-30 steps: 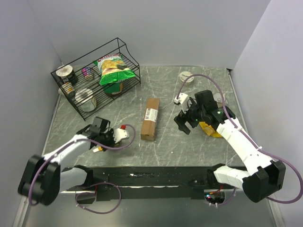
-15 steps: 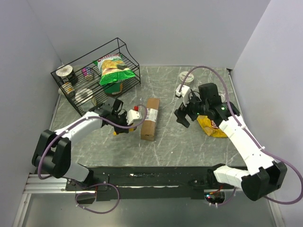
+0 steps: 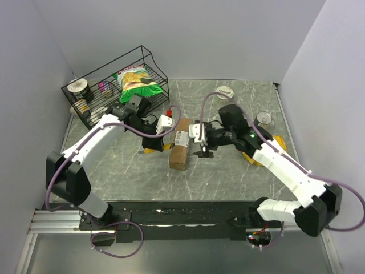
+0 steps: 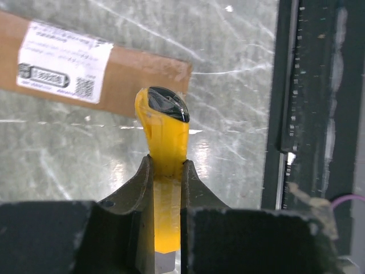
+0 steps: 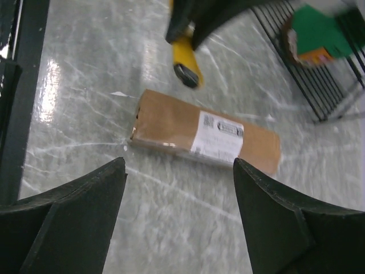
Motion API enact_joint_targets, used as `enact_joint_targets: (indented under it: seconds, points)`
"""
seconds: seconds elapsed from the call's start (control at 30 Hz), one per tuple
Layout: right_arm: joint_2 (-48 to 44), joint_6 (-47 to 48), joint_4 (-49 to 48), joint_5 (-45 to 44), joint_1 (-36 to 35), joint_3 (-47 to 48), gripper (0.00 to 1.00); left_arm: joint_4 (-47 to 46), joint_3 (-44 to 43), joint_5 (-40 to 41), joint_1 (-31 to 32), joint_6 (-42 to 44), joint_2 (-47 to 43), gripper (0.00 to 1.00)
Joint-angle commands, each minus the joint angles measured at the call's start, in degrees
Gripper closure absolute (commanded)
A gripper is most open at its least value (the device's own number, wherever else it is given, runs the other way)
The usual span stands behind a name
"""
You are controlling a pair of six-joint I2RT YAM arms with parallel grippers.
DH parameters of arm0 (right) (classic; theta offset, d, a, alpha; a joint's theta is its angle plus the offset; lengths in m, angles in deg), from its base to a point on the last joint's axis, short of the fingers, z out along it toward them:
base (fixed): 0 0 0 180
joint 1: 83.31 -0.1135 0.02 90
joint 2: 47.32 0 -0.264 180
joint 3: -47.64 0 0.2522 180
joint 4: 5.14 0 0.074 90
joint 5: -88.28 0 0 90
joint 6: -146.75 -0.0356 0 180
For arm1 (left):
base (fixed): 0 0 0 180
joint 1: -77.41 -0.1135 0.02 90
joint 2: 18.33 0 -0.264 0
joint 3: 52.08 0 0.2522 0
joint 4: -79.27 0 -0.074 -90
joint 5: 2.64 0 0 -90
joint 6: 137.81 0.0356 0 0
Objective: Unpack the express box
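Grey marble table (image 3: pixel 228 171). Wire rack (image 3: pixel 114 97) at far left. Box (image 3: pixel 181 142) lies flat mid-table, label up, long axis approx. front-to-back. R gripper (image 3: pixel 202 149) is just beside the box's right side, fingers wide apart, not touching it. L gripper (image 4: pixel 167 168) is on the box's left side, clamped on a yellow tool (image 4: pixel 165 128), prob. a cutter. Its black tip is by the box's near end; can't tell if it touches.
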Motion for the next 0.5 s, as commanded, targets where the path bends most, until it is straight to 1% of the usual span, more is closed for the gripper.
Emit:
enact_joint_targets:
  seconds: [0.0,0.3,0.47]
  points:
    - [2.6,11.0,-0.6,2.5,-3.5,2.3,0.20,8.8,-5.6,-5.8,0.6,4.4,2.7,0.99]
    - [6.1,10.4,-8.4,0.5,-7.9,0.6,0.22,12.8,-13.1,-9.6,1.4,3.0,6.4,0.99]
    - [8.8,10.6,-10.3,0.3,-9.3,1.2,0.25,14.3,-14.2,-10.4,1.8,2.7,7.0,0.99]
